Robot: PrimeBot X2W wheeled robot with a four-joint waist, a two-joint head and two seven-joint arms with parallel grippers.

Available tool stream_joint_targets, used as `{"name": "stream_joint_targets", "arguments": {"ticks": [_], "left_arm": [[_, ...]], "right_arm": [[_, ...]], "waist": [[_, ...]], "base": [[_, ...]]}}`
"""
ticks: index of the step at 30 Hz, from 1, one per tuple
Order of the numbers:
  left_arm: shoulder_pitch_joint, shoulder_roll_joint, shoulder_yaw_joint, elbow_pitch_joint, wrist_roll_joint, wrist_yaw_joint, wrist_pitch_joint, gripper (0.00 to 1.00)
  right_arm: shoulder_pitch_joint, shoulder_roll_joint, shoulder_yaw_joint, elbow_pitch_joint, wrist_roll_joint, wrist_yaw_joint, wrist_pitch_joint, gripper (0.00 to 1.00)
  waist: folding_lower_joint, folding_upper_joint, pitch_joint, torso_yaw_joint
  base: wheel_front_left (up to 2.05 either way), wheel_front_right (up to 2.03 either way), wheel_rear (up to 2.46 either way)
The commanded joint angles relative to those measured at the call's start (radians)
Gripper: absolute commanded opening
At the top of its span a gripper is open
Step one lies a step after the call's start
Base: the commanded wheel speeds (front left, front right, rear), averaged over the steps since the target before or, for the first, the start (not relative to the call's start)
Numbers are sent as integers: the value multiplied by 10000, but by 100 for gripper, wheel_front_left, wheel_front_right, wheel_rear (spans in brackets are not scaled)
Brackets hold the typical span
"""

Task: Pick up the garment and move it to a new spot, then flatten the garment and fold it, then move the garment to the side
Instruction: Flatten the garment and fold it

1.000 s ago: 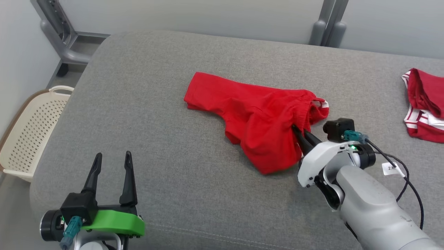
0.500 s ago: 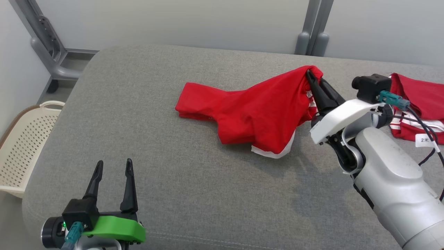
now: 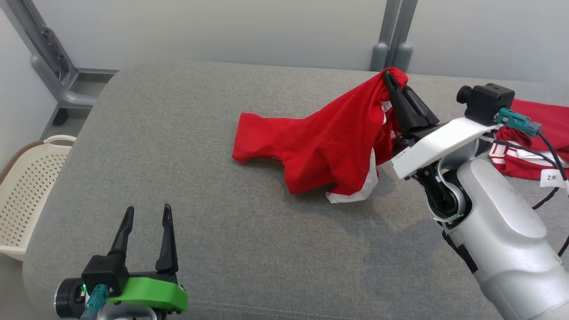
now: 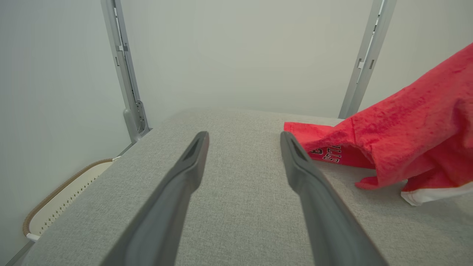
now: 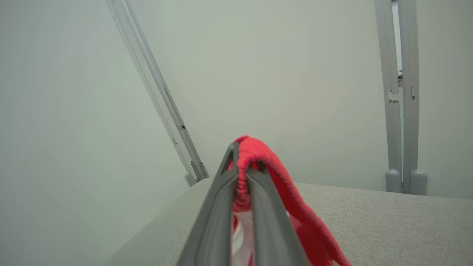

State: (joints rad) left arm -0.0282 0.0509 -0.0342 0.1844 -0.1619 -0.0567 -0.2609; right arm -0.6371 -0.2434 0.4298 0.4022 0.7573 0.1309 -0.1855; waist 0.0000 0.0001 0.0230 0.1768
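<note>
While half-aloft, garment (image 3: 329,142) in right gripper (image 3: 388,78)

red garment (image 3: 329,146): top fold pinched out of sight between the closed fingers of the right gripper (image 3: 394,82); far side behind those fingers; cut off by the right edge in the left wrist view.
lettering (image 4: 329,154): partly folded under, not readable in full.
second garment (image 3: 553,122): partly behind the wrist camera (image 3: 486,102) and cable (image 3: 518,149); cut off by the right edge.
basket (image 3: 26,186): cut off by the left edge.
left gripper (image 3: 148,208): base cut off by the bottom edge.
cable tag (image 3: 551,178): print too small to read surely.
</note>
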Motion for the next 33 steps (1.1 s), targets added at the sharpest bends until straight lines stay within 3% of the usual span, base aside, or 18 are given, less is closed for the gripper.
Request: {"name": "stream_joint_targets", "arguments": {"ticks": [1,9,14,23,24,25,26,33], "left_arm": [[97,-2,-12,15,6,31,-30,100],[14,-2,-46,6,-25,66,-30,100],[-154,-2,-153,54,-89,36,-30,100],[-468,-2,-463,150,-187,0,-30,100],[-491,-2,-494,161,-194,-8,-30,100],[-504,-2,-523,167,-198,-7,-30,100],[-508,-2,-541,170,-214,-5,-30,100],[-533,-2,-670,190,-255,37,-30,100]], "right_arm": [[206,80,-83,-343,192,-4,163,0],[559,47,-721,-621,-49,-4,538,0],[791,37,-1123,587,-515,-4,739,0],[347,26,-1491,3695,-2015,-3,-78,0],[303,104,-1541,3915,-2061,-3,-158,22],[239,95,-1565,4101,-2196,-3,-251,85],[185,120,-1557,4229,-2271,-3,-336,100],[135,130,-1632,4205,-2992,-4,-765,100]], "waist": [[0,-1,11,23],[0,-1,67,90],[0,-1,209,193],[0,-1,585,362],[0,-1,607,359],[0,-1,628,348],[0,-1,649,319],[0,-1,658,-5]], "base": [[0,0,0],[0,0,0],[0,0,0],[0,0,0],[0,0,0],[0,0,0],[0,0,0],[0,0,0]]}}
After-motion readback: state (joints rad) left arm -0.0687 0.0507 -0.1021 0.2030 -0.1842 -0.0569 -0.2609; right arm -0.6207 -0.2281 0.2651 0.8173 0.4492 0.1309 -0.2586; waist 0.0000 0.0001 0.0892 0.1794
